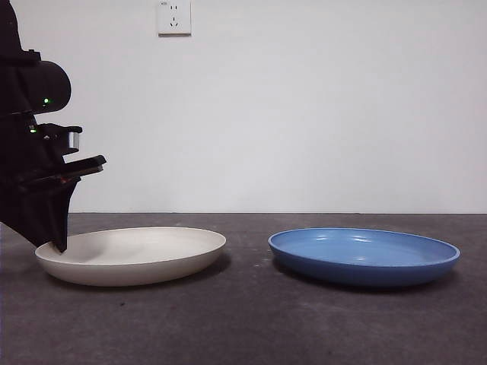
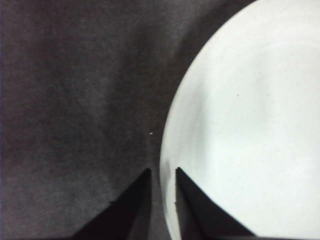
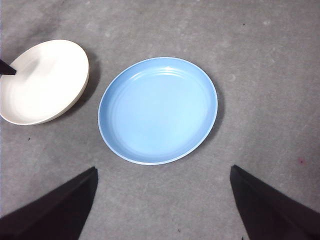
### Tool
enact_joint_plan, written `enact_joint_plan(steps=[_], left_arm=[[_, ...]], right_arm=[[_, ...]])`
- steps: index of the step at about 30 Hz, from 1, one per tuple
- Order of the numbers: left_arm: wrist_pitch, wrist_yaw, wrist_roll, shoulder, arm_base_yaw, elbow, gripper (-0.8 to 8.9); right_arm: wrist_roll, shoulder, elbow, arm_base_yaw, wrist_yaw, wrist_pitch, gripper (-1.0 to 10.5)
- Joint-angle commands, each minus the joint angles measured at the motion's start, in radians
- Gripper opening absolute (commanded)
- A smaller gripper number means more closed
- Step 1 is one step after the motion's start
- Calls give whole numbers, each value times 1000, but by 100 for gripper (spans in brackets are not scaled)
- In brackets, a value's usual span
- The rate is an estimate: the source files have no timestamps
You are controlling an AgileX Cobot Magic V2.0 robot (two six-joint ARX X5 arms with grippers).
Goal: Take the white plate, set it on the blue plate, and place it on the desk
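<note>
Desk (image 1: 251,319): dark mottled top, both plates resting on it, well apart.
Blue plate (image 1: 364,255): right side, nothing in it.
White plate (image 1: 131,254): left side, flat on the desk.
My left gripper (image 2: 162,175): jaws narrowly parted, straddling the white plate's left rim.
My right gripper (image 3: 162,172): jaws spread wide off to the side of the blue plate, holding nothing.

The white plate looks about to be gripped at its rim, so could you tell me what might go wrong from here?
The left gripper straddles only the thin rim of the white plate, so the plate could tip or slip when lifted. Carried low, it could clip the blue plate beside it.
</note>
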Motion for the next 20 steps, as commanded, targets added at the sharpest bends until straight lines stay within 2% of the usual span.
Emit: enact_joint_plan(steps=[1,12,20], left_arm=[[4,-5,-5,26,-4,20,9],[16,0,-57,0,6,23,10],[19,67,-97,-150,-1,51,10]], right_arm=[[10,6,18,1,-1,10,424],[10,6,18,1,0,10,424],[10,6,18,1,0,10,424]])
